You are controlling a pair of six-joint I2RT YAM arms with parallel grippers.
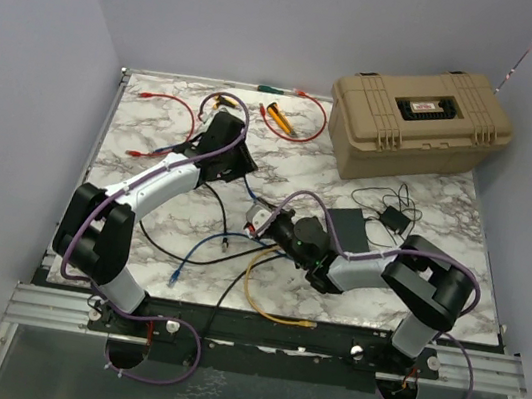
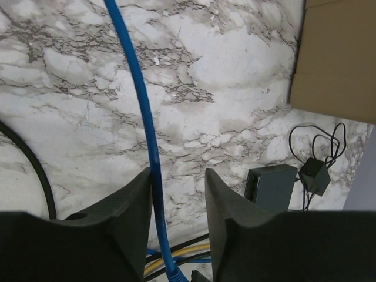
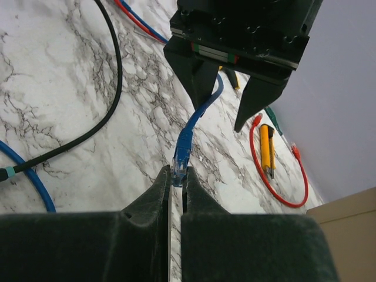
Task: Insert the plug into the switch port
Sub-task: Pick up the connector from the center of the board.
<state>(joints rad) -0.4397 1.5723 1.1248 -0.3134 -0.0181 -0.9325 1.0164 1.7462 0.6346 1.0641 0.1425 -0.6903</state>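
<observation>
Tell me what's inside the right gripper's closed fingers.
The blue plug, pinched by the right gripper. The plug's lower end is hidden inside the grip.

Matt dark switch (image 2: 270, 185); smooth marble-patterned table (image 2: 235, 70)

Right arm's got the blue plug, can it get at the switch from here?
Probably not directly. The right gripper, shut on the blue plug, points away from the switch, which lies close beside its own forearm; it would have to pull back and turn.
</observation>
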